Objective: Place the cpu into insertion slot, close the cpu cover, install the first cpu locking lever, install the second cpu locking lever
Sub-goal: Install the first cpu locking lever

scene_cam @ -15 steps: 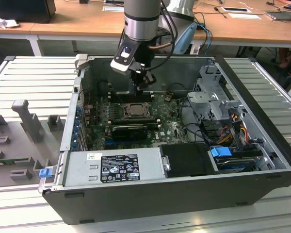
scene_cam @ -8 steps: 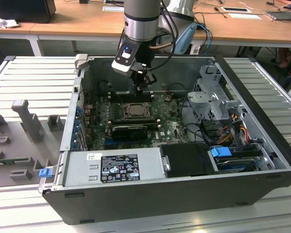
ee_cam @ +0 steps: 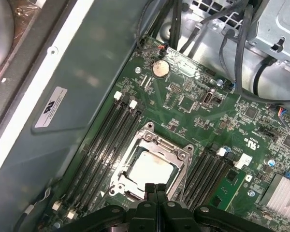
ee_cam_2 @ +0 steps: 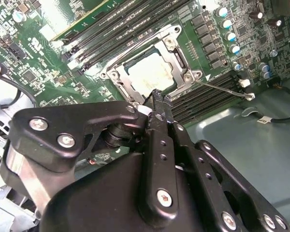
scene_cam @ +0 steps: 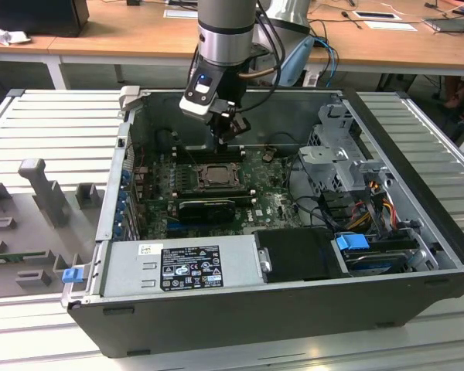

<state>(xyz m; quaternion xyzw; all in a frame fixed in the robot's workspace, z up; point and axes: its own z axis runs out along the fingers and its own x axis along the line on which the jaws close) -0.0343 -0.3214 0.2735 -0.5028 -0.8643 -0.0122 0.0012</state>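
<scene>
The cpu (ee_cam_2: pixel 146 72) lies flat in the insertion slot (scene_cam: pixel 196 176) on the green motherboard. In both wrist views the silver cpu cover (ee_cam: pixel 178 155) lies down around it, the chip (ee_cam: pixel 152 169) showing through its window. A thin metal lever (ee_cam_2: pixel 222 89) sticks out from one corner of the socket across the memory slots. My gripper (ee_cam_2: pixel 156 95) is shut with nothing between its fingers. Its tips hover just above the edge of the socket, on the side toward the case's rear wall in the exterior view (scene_cam: pixel 226 137).
Long black memory slots (ee_cam: pixel 111 140) flank the socket on both sides. A black expansion card (scene_cam: pixel 207 207) lies in front of it, then the grey power supply (scene_cam: pixel 182 267). A drive cage (scene_cam: pixel 340 154) and cables (scene_cam: pixel 371 202) fill the exterior view's right. Case walls surround everything.
</scene>
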